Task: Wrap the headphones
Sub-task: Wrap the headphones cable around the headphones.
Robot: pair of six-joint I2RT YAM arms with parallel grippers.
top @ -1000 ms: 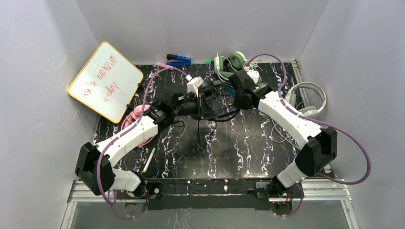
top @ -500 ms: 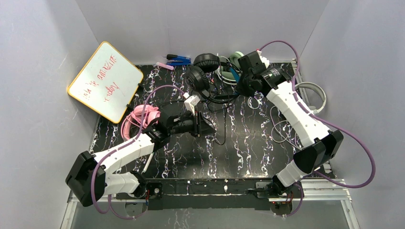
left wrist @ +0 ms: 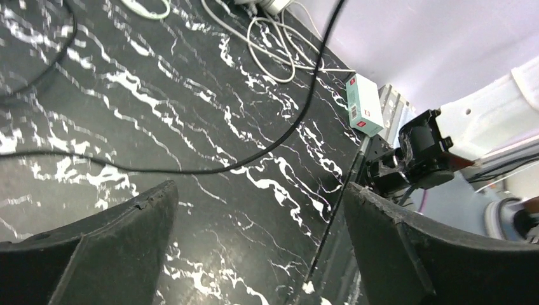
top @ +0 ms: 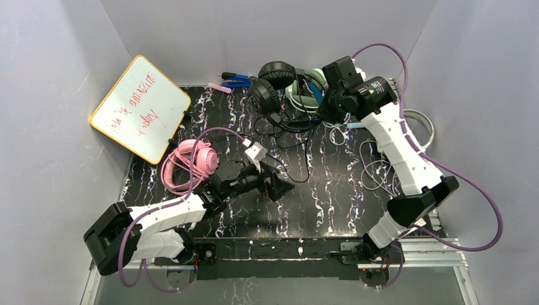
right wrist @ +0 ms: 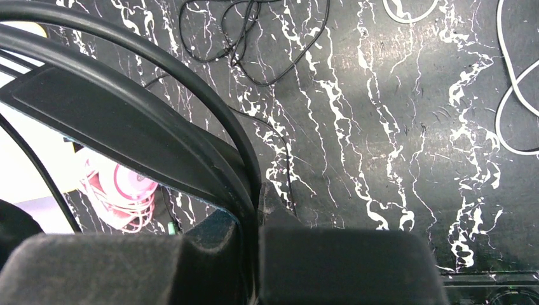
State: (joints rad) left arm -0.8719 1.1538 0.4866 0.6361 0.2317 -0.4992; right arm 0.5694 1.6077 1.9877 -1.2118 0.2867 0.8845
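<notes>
Headphones (top: pixel 278 75) in tight right claw (right wrist: pixel 257 219)

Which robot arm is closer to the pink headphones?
Left. Its open fingers hang slightly right of the pink padded headphones; the right fingers are far back, shut on the black headphones' band.

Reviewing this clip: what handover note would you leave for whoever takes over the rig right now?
Left gripper: open, empty, low over the table.
Right gripper: shut on the headband of the black headphones, at the far edge.
Pink headphones lie at the left; white-grey headphones at the right.
Done: no finished wrap can be confirmed.
Left: the black cord trails loose and needs winding; then the other sets.
</notes>
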